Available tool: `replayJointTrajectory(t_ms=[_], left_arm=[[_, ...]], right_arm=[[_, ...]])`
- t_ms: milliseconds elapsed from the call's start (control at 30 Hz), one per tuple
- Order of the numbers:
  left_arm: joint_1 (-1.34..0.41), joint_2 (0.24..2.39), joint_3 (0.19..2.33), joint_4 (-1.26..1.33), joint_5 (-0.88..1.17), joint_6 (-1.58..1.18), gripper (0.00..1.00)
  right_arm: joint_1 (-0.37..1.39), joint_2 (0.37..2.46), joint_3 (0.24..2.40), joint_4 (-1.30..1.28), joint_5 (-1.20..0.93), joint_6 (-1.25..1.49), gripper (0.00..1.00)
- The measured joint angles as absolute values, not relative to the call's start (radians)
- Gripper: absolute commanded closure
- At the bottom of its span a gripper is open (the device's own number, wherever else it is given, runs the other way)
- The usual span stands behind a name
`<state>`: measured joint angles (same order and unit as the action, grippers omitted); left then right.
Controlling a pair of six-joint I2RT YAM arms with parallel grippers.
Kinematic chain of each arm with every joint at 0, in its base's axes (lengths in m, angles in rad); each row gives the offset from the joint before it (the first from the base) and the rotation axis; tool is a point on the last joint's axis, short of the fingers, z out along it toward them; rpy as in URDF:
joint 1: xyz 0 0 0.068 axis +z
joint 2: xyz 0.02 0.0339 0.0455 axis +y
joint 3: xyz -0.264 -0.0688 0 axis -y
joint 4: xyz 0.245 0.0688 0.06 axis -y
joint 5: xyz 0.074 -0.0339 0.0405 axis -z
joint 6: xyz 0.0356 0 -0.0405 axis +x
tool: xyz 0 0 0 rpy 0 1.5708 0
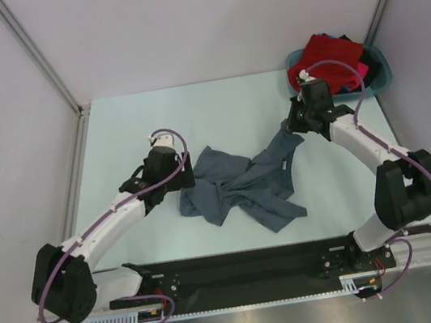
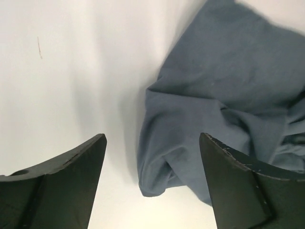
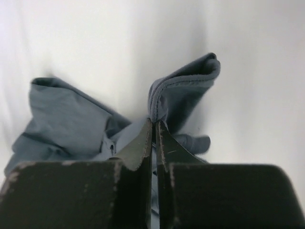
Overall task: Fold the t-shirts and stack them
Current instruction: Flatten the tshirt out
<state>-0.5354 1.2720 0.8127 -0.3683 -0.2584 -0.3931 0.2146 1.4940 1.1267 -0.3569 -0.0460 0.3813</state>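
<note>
Left gripper [image 2: 152, 138]: jaws wide, holding nothing, at 9 o'clock of grey t-shirt [image 1: 240, 186]
Right gripper [image 3: 153, 121]: clamped on its hem (1 o'clock corner)

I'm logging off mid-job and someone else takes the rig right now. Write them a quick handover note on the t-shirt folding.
Left end effector: open, empty, by the left edge of the grey t-shirt.
Right end effector: shut on a hemmed edge of the grey t-shirt at its far right corner.
Things: grey t-shirt crumpled mid-table; red t-shirt heaped with other cloth in the teal basin, far right corner.
Done: nothing folded, no stack.
Left: spread and fold the grey one, then those in the basin, then stack.
</note>
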Motion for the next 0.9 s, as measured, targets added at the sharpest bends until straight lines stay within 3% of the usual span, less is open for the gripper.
replayJointTrajectory(t_ms=[100,133,200,233,267,333,500,567,633,733,900], left_arm=[[-0.535,1.216,0.806,-0.321,-0.231,-0.39,0.1],[-0.535,1.211,0.807,-0.295,-0.214,-0.389,0.1],[-0.534,1.227,0.823,-0.255,-0.176,-0.383,0.08],[-0.534,1.254,0.839,-0.242,-0.155,-0.383,0.08],[-0.534,1.289,0.862,-0.226,-0.139,-0.383,0.08],[-0.534,1.364,0.9,-0.193,-0.108,-0.382,0.07],[-0.534,1.54,0.993,-0.141,-0.068,-0.362,0.05],[-0.534,1.615,1.052,-0.132,-0.067,-0.351,0.04],[-0.53,1.694,1.12,-0.121,-0.067,-0.339,0.04],[-0.513,1.805,1.213,-0.113,-0.059,-0.33,0.04],[-0.469,1.942,1.326,-0.123,-0.011,-0.323,0.04]], right_arm=[[0.213,1.567,1.185,-0.327,-0.115,0.38,0.94],[0.212,1.596,1.214,-0.322,-0.142,0.38,0.86],[0.212,1.654,1.275,-0.317,-0.182,0.381,0.81],[0.211,1.687,1.308,-0.309,-0.203,0.381,0.72],[0.211,1.714,1.331,-0.304,-0.219,0.384,0.71],[0.21,1.769,1.374,-0.279,-0.252,0.381,0.78],[0.199,1.866,1.413,-0.255,-0.286,0.384,0.79],[0.193,1.885,1.414,-0.259,-0.289,0.384,0.74],[0.191,1.889,1.412,-0.273,-0.284,0.384,0.55],[0.186,1.875,1.389,-0.28,-0.24,0.374,0.45],[0.154,1.84,1.306,-0.29,-0.173,0.365,0.45]])
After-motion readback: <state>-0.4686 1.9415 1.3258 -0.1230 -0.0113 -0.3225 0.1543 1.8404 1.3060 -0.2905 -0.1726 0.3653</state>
